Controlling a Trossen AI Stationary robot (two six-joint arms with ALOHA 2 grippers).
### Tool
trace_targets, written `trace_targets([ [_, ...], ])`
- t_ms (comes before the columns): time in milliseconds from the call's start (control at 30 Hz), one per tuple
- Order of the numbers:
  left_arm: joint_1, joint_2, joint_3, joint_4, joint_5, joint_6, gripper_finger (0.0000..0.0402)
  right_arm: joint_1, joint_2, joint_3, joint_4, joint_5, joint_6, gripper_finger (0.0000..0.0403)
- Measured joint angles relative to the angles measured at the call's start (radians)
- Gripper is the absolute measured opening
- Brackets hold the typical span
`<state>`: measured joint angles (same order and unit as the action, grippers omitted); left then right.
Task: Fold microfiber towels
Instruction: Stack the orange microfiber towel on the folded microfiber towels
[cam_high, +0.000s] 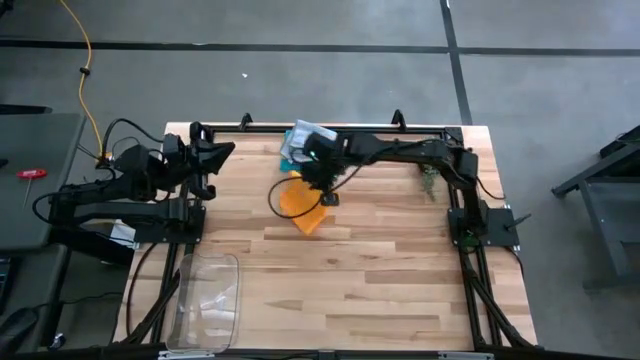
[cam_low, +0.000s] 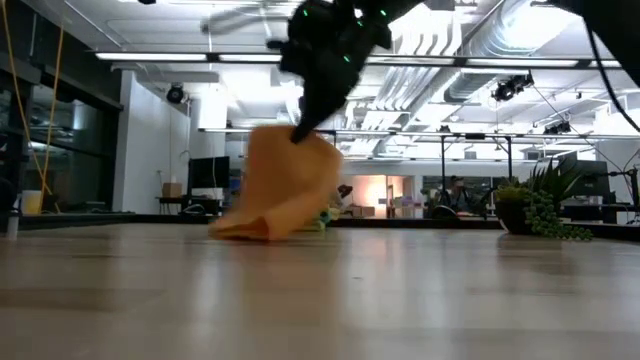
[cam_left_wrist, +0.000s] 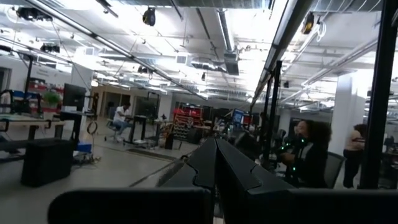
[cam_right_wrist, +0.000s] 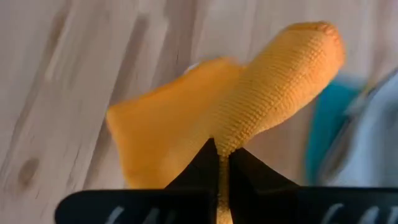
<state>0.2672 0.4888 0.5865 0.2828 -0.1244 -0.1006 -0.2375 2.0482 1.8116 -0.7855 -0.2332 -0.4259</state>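
While its two dark fingers are clenched on a pinch of cloth, the right end effector (cam_right_wrist: 222, 163) grasps the orange towel (cam_right_wrist: 205, 118) above the wooden worktop (cam_high: 380, 270). From the right wrist view the fingertips meet on a raised fold of the towel, and the rest of the cloth spreads out beyond them over the wood. At table height, the right end effector (cam_low: 305, 125) holds the orange towel (cam_low: 285, 185) by its top, so that the cloth hangs in a loose cone with its lower edge resting on the worktop. From above, the orange towel (cam_high: 303, 203) lies near the middle of the far half of the worktop, under the right end effector (cam_high: 325, 185). Just beyond it, at the far edge, sits a small pile of other towels (cam_high: 300, 143), teal and grey among them; the teal one (cam_right_wrist: 323, 130) also shows beside the orange cloth in the wrist view. A small green plant (cam_high: 428, 182) stands near the right arm's base. A clear plastic tray (cam_high: 205, 298) lies at the near left corner. The left end effector (cam_high: 218, 155) waits at the left edge with its fingers pressed together, grasping nothing.
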Motion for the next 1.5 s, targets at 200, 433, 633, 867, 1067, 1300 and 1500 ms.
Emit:
trace_targets([
  [200, 0.0, 0.0, 0.0, -0.011, 0.005, -0.03, 0.0, -0.077, 0.061, 0.195, -0.042, 0.069, -0.091, 0.0],
  [433, 0.0, 0.002, 0.0, -0.021, 0.004, -0.081, 0.0, -0.2, 0.069, 0.283, -0.09, 0.1, -0.196, 0.0],
  [633, 0.0, 0.012, 0.0, -0.024, -0.07, -0.081, 0.0, -0.288, 0.069, 0.286, -0.088, 0.105, -0.211, 0.0],
  [867, 0.0, 0.035, 0.0, -0.023, -0.104, -0.083, 0.0, -0.34, 0.074, 0.286, -0.064, 0.104, -0.201, 0.0],
  [1067, 0.0, 0.066, 0.0, -0.025, -0.104, -0.088, 0.0, -0.333, 0.145, 0.283, -0.063, 0.123, -0.186, 0.0],
  [1300, 0.0, 0.077, 0.0, -0.024, -0.099, -0.106, 0.0, -0.332, 0.194, 0.283, -0.014, 0.268, -0.173, 0.0],
  [1500, 0.0, 0.079, 0.0, -0.024, -0.101, -0.106, 0.0, -0.332, 0.199, 0.283, 0.015, 0.304, -0.115, 0.0],
])
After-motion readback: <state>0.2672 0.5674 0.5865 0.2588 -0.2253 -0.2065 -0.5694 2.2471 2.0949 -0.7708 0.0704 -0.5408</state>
